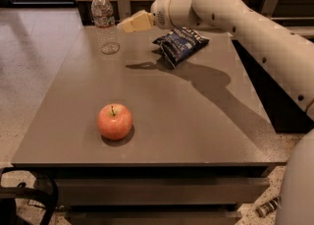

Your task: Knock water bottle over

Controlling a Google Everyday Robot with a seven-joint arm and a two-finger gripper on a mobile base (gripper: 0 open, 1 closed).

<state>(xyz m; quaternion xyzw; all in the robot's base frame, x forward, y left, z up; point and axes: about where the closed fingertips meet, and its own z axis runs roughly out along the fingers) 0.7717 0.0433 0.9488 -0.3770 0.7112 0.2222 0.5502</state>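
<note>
The water bottle (104, 21) stands upright at the far left of the grey table (196, 126). It is clear and ribbed, with a white cap and a thin red-and-white label band. My gripper (128, 23), with cream-coloured fingers, hangs above the table just right of the bottle, at the height of its upper half, pointing left toward it. A small gap shows between the fingertips and the bottle. The white arm reaches in from the right.
A red apple (115, 121) sits near the table's front left. A dark blue chip bag (180, 44) lies at the far middle, under the arm. A wooden wall runs behind the table, and tiled floor lies to the left.
</note>
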